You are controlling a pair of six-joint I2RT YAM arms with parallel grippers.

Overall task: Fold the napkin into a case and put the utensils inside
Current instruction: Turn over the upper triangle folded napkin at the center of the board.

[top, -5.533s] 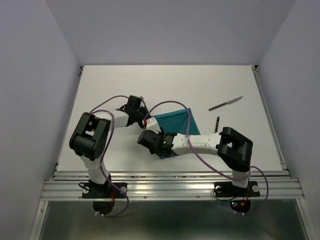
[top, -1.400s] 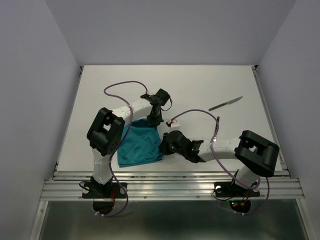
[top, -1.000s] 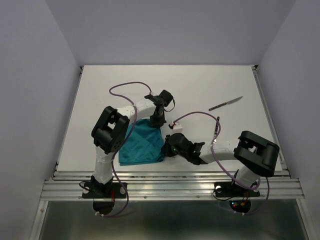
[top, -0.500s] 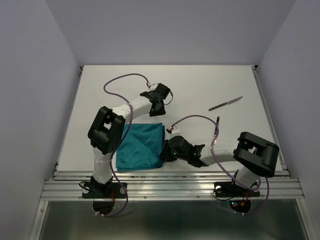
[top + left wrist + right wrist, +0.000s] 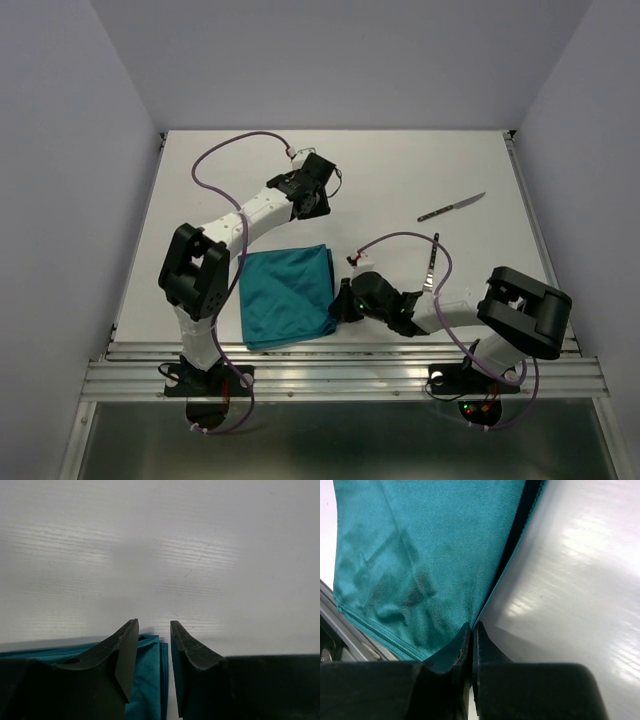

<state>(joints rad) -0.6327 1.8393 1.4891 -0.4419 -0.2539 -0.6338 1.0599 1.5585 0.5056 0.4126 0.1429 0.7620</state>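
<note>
Napkin [image 5: 288, 295] lies folded, one edge pinched in the closed right gripper [image 5: 471, 628]; left gripper [image 5: 149, 630], parted and empty, hovers just beyond its corner.

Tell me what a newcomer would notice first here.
The teal napkin, folded into a rectangle, lies near the front edge of the table, and the right gripper is pinched shut on its right edge. The left gripper hangs open over bare table beyond it. The knife and fork lie apart at right.

We see a white table [image 5: 420, 165] with pale lavender walls [image 5: 340, 60] at nine, twelve and three o'clock, a metal rail [image 5: 340, 378] at six.
</note>
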